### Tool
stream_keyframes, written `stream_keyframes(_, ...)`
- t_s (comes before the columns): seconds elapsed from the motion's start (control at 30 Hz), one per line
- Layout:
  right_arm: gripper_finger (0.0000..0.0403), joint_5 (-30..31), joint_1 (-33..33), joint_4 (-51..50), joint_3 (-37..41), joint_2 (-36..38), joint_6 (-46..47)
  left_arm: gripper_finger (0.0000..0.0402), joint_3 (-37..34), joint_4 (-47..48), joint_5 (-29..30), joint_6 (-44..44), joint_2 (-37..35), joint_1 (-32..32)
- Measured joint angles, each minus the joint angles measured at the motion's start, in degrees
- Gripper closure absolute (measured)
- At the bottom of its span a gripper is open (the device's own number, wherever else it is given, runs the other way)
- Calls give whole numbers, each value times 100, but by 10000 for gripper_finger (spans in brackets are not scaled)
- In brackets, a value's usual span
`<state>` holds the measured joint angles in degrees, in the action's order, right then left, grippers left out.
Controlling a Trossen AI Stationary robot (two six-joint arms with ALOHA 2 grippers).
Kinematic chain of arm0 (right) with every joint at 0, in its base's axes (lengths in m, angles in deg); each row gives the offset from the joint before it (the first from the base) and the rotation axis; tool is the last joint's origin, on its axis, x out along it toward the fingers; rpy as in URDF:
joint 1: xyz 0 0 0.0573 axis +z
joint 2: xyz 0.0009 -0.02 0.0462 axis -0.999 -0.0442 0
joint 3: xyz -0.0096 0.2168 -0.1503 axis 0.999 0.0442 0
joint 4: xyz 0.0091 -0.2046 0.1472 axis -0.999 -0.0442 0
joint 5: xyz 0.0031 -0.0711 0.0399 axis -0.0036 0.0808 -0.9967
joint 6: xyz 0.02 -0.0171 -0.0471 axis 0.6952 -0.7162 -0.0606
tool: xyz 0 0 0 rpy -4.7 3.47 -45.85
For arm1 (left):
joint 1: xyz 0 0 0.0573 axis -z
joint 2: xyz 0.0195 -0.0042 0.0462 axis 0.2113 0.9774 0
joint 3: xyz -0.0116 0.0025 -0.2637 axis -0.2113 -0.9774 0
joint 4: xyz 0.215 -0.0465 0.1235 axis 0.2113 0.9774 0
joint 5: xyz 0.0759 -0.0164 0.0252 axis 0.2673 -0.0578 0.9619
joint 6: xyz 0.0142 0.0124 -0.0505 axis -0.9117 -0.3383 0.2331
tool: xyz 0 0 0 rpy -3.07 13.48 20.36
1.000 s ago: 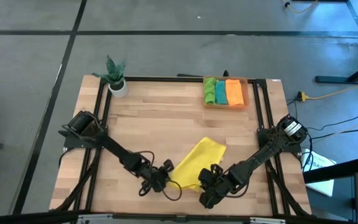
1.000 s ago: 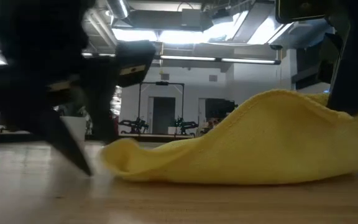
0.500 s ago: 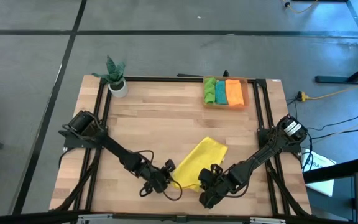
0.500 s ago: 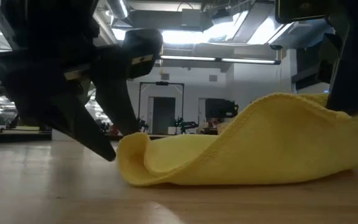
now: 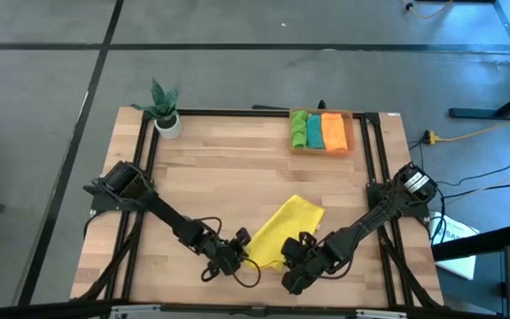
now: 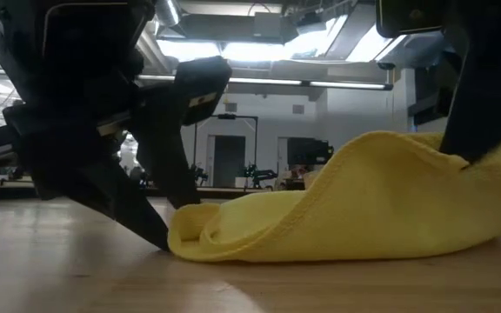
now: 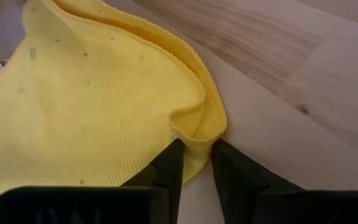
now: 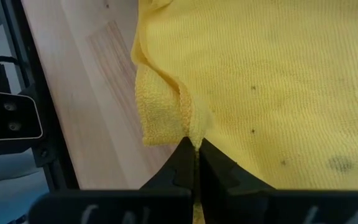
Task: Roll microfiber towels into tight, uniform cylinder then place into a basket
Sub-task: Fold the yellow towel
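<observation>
One crumpled yellow towel [image 5: 284, 232] (edge folded over), pinched by the right end effector, the left [image 7: 194, 163] closing on it.

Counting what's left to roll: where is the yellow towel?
High view: yellow towel lies on the table's near middle, between left gripper and right gripper.

Yellow microfiber towel [image 6: 364, 204] lies rumpled on the wooden desk [image 6: 76, 278], centre to right of frame. Left gripper [image 6: 168, 228] at frame left, fingertips at the towel's folded left edge. Dark arm [image 6: 485, 78] descends upper right.
</observation>
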<state>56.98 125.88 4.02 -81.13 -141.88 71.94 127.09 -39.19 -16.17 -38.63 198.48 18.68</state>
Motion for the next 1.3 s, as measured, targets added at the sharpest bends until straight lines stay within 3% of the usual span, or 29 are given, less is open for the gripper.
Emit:
stream_keyframes(0.23, 396, -3, 0, 0, 0, 0, 8, 395, -4, 44, -151, 189, 1, -2)
stream_keyframes(0.4, 396, -134, 0, 0, 0, 0, 25, 400, -23, 249, -564, 858, -159, -159)
stream_keyframes(0.57, 396, -143, 0, 3, 0, 41, 137, 401, -30, 656, -815, 908, -378, -389)
stream_keyframes(0.83, 396, 100, 42, -4, -4, 219, 183, 401, -26, 901, -2188, 1627, -1008, -1019)
stream_keyframes(1.1, 396, 137, 50, -473, -4, 223, 978, 401, 179, 1147, -2564, 2686, -1276, -1391)
stream_keyframes(1.3, 396, 142, 52, -862, -2, 223, 1643, 401, 595, 1628, -2430, 3086, -1178, -1543)
